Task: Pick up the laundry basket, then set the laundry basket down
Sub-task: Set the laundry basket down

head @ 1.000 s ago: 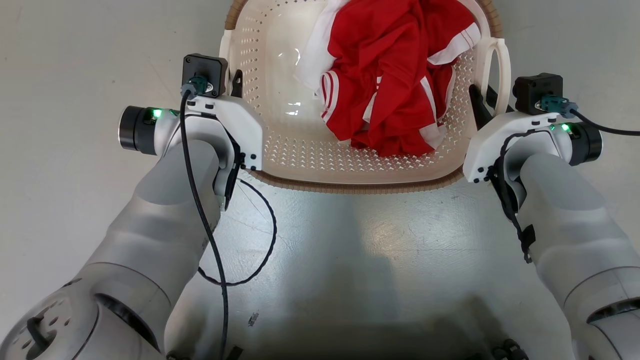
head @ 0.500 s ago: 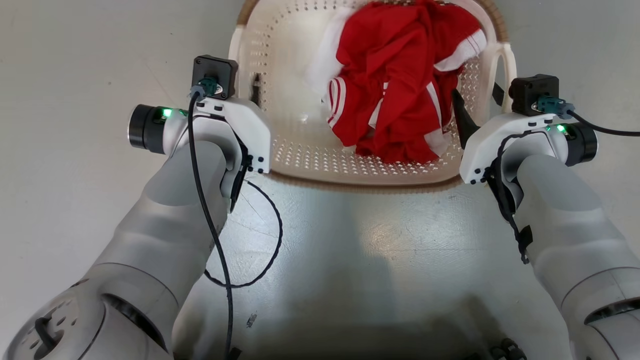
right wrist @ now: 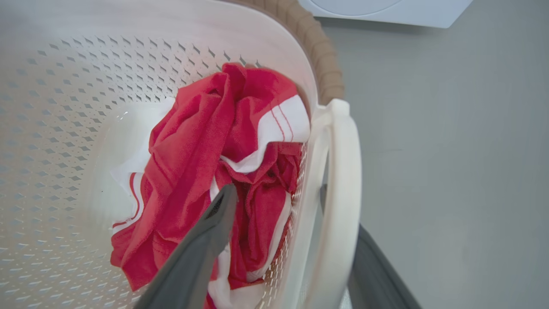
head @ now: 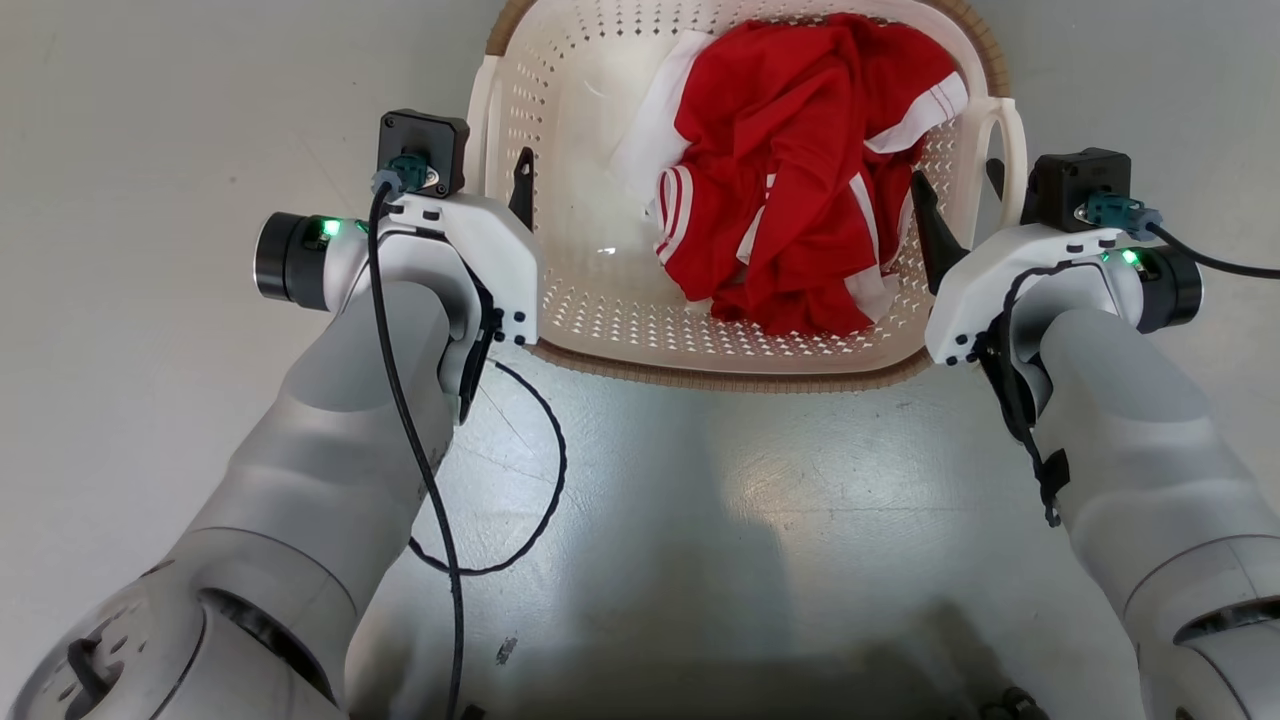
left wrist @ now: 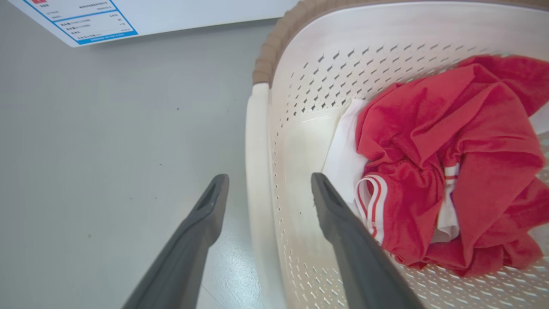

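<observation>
Bare floor (head: pixel 150 400) lies free outside both arms. The left gripper (left wrist: pixel 266 180) and right gripper (right wrist: pixel 274 193) are spread wide, each straddling a side handle of the laundry basket (head: pixel 720 378) between them. A second ago its near rim showed about as low, with the inner fingers inside the wall.

A smooth, pale grey floor (head: pixel 150 400) stretches on every side, glossy enough to carry a soft whitish sheen (head: pixel 770 470) of reflected light near its middle, with a dark shadow (head: pixel 700 680) lower down. Fine hairline marks and a few dark specks (left wrist: pixel 161 164) dot it. A white appliance panel (left wrist: pixel 193 10) with a blue-bordered label (left wrist: pixel 94 21) stands at the far edge, and another white cabinet front (right wrist: pixel 386 10) stands nearby
</observation>
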Robot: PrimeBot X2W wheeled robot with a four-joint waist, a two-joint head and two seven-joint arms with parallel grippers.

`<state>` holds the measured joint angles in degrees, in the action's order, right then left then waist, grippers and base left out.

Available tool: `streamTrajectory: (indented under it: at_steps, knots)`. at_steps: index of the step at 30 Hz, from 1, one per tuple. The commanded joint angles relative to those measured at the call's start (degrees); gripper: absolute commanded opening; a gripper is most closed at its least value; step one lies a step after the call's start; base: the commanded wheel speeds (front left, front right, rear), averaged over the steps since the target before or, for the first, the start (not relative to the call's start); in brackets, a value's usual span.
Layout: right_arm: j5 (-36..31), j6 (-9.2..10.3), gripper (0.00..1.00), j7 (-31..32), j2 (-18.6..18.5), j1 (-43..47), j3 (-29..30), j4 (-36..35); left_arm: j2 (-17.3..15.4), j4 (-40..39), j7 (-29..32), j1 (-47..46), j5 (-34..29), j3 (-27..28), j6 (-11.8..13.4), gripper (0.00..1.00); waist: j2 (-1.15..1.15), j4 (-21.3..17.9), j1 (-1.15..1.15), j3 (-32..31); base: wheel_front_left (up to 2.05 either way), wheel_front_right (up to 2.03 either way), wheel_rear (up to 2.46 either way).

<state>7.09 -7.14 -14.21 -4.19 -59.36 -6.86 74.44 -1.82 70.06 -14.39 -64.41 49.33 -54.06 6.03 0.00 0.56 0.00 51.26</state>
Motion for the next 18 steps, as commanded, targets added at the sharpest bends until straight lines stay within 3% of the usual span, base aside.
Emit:
streamTrajectory:
  at_steps: [1, 11, 18]
  knots:
    - [-1.1, -0.35, 1.00, -0.7, 1.3, 2.5, -0.1, -0.8, -1.1, -0.5, -0.6, 1.3, -0.1, 0.9, 0.3, 1.00, 0.00, -0.1, 0.00, -0.3, 0.00, 0.00, 0.00]
    - [-7.0, -0.35, 1.00, -0.8, 1.3, 5.9, 7.2, -6.7, -1.1, -2.2, -0.6, 3.2, -0.7, 3.7, 1.7, 1.00, 0.00, 0.0, 0.00, -3.8, 0.00, 0.00, 0.00]
    - [-7.2, -0.35, 1.00, -0.8, 1.3, 8.9, 8.8, -8.1, -1.1, -3.6, -0.6, 6.1, -1.5, 6.1, 1.0, 1.00, 0.00, 0.0, 0.00, -7.7, 0.00, 0.00, 0.00]
